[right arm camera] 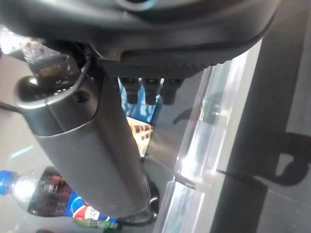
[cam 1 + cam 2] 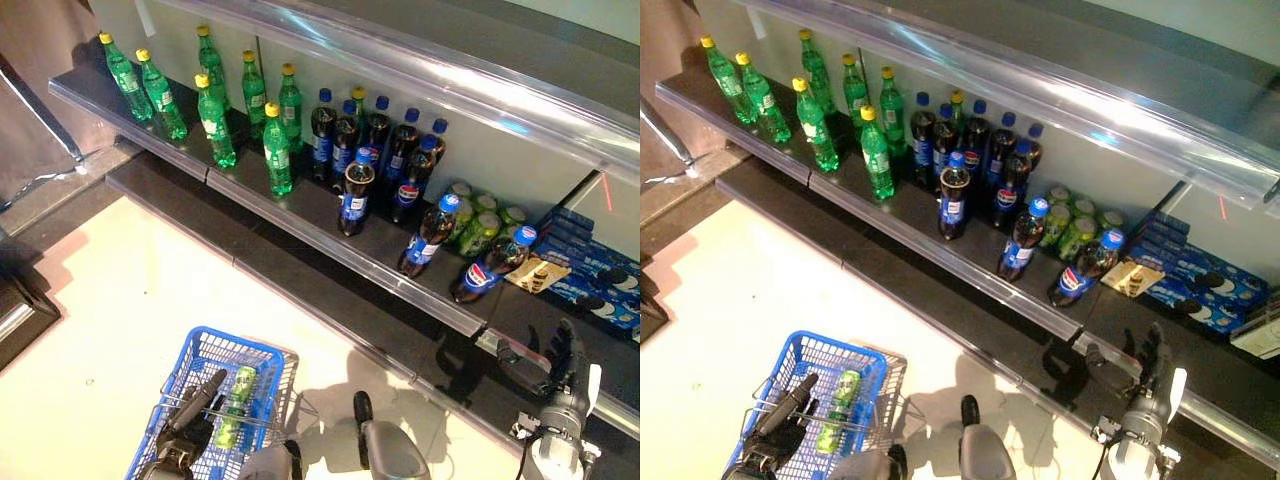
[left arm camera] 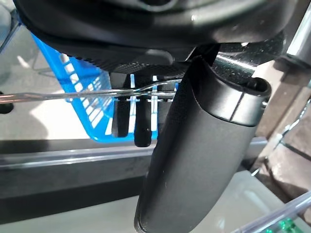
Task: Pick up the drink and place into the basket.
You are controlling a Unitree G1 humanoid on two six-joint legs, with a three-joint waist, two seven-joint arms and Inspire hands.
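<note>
My left hand (image 2: pixel 188 418) is shut on the thin wire handles (image 3: pixel 87 92) of the blue basket (image 2: pixel 262 354), which hangs low at the left. Two green cans lie in the basket. My right hand (image 2: pixel 560 365) is open and empty at the lower right, by the front edge of the shelf (image 2: pixel 330 215). Dark cola bottles with blue caps stand on the shelf; the nearest one (image 2: pixel 490 265) leans just up and left of my right hand and also shows in the right wrist view (image 1: pixel 53 199). Green cans (image 2: pixel 480 225) stand behind it.
Green bottles (image 2: pixel 210 110) stand along the shelf's left half. Blue snack packs (image 2: pixel 600 280) and a small tan packet (image 2: pixel 538 272) lie at the shelf's right end. A clear rail (image 2: pixel 440 310) runs along the shelf front. A second shelf (image 2: pixel 420 60) hangs above.
</note>
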